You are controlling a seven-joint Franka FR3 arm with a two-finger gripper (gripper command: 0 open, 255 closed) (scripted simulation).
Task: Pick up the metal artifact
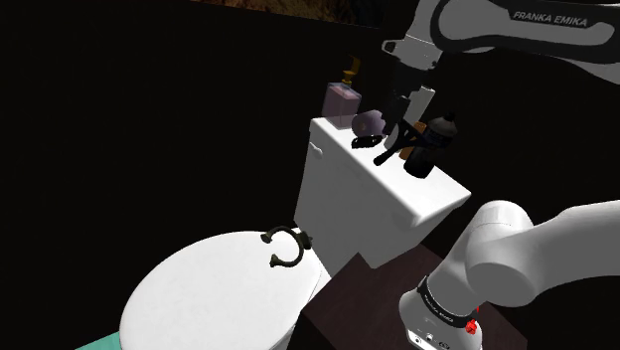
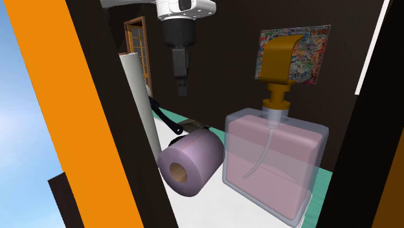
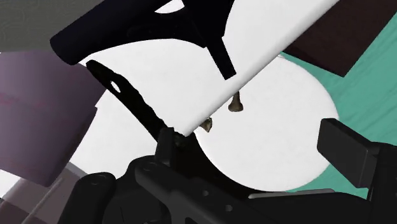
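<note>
Dark, open-ring metal artifact (image 1: 285, 247) lies at the toilet lid's (image 1: 199, 298) rear edge, beside the tank (image 1: 358, 214). The gripper (image 1: 395, 144), fingers spread and empty, hovers over the tank top, well apart from the artifact.

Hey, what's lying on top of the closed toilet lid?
A dark, open-ring metal artifact lies on the white toilet lid, at the end nearest the tank. The closed lid covers whatever is in the bowl beneath it.

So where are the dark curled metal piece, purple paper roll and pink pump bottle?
Dark curled metal piece (image 1: 297, 251): shoulder view, curved band.
Purple paper roll (image 2: 203, 153): second exterior view, rounded side.
Pink pump bottle (image 2: 280, 163): second exterior view, clear body.
</note>
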